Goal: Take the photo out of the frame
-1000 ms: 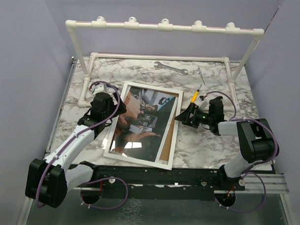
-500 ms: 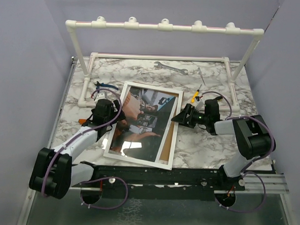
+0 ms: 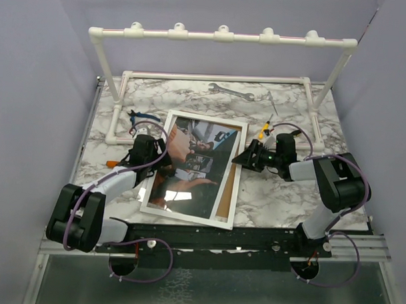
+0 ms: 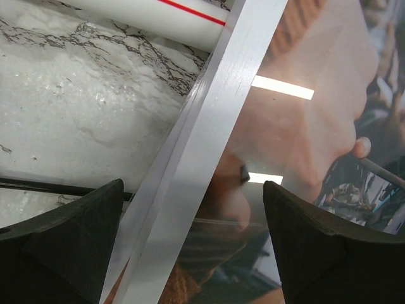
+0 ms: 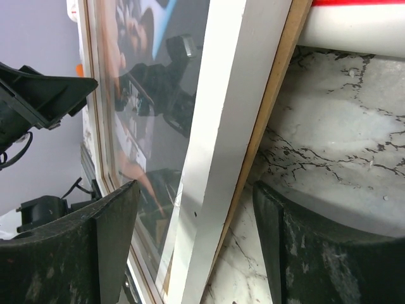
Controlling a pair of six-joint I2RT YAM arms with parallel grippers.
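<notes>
On the tabletop the frame lies glass up, the photo behind its glass, so nothing is out yet. The left gripper straddles the left border with jaws wide, and the right gripper straddles the right border with jaws apart, neither visibly clamped.

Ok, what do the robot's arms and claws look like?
The left arm and right arm share white links, chunky black joints and a looping lilac cable. The left claw and right claw have broad, matte black wedge-shaped fingers.
</notes>
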